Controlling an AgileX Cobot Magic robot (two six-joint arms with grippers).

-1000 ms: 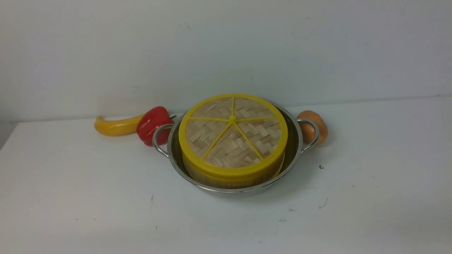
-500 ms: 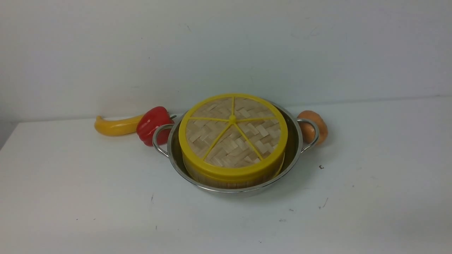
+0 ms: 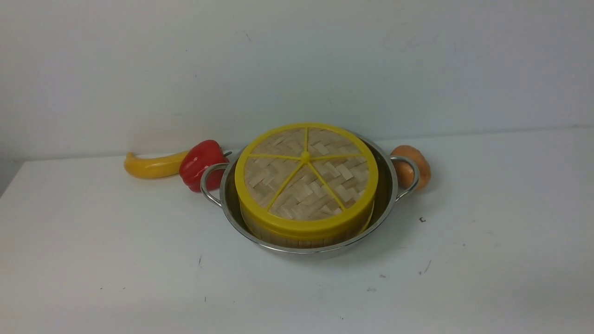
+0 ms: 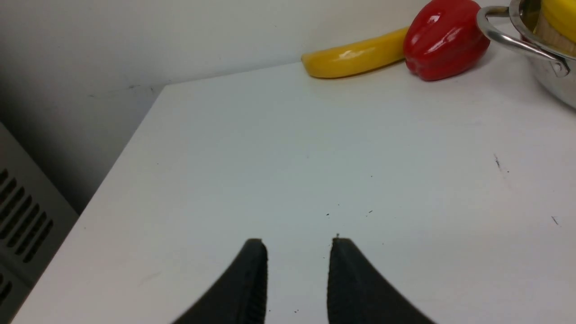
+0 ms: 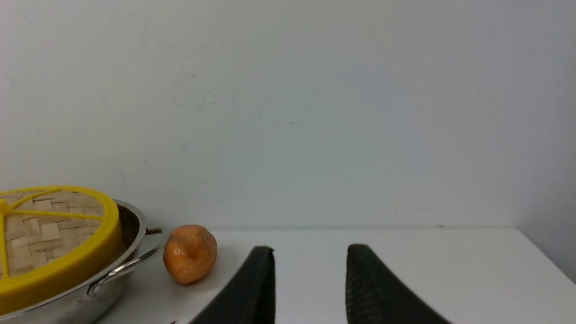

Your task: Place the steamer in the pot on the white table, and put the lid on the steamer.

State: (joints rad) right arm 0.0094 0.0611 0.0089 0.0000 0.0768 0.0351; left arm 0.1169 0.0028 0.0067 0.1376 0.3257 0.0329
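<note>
White wall behind, white surface with a few dark specks.

Pot sits mid-surface near the wall, stainless, two loop handles. Steamer is inside the pot; only a strip of its slatted bamboo side shows under the lid. Lid is on top of the steamer: woven bamboo, yellow rim, yellow spokes, small centre knob. It sits slightly tilted toward the camera in the front view. Steamer contents are hidden by the lid, can't tell what's inside.

Outside the pot: red bell pepper just beside the left handle, yellow banana to the left of it with its end against the pepper, near the wall. Orange potato-like thing just behind the right handle.

My left pincer: fingers parted, a clear gap with bare surface showing between them, nothing held. It hangs over the surface, well apart from the pot.

My right pincer: fingers likewise parted, nothing between them, over the surface on the far side of the orange thing from the pot.

Neither arm shows in the front view.
</note>
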